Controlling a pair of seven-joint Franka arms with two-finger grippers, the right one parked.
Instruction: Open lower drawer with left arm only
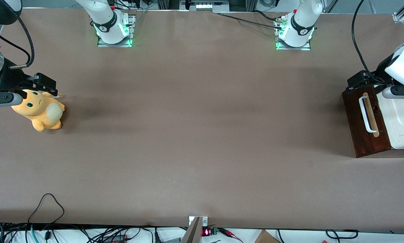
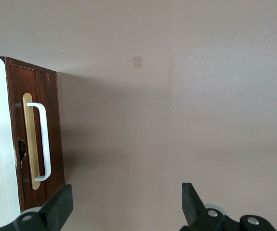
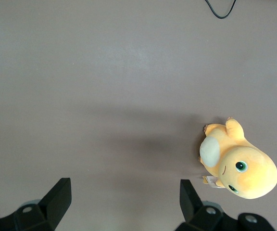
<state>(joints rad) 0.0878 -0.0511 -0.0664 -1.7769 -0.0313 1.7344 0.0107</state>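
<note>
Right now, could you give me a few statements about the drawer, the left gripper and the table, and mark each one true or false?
1. The left gripper is open. True: its two fingers stand wide apart with nothing between them.
2. The gripper holds the white bar handle. False: it is apart from the handle, up by the cabinet's end farther from the front camera.
3. The lower drawer is pulled out, showing its inside. False: no inside shows, and the dark front sits against the cabinet.
4. An orange plush toy lies toward the parked arm's end of the table. True.
5. The handle sits on a pale wood strip. True.
</note>
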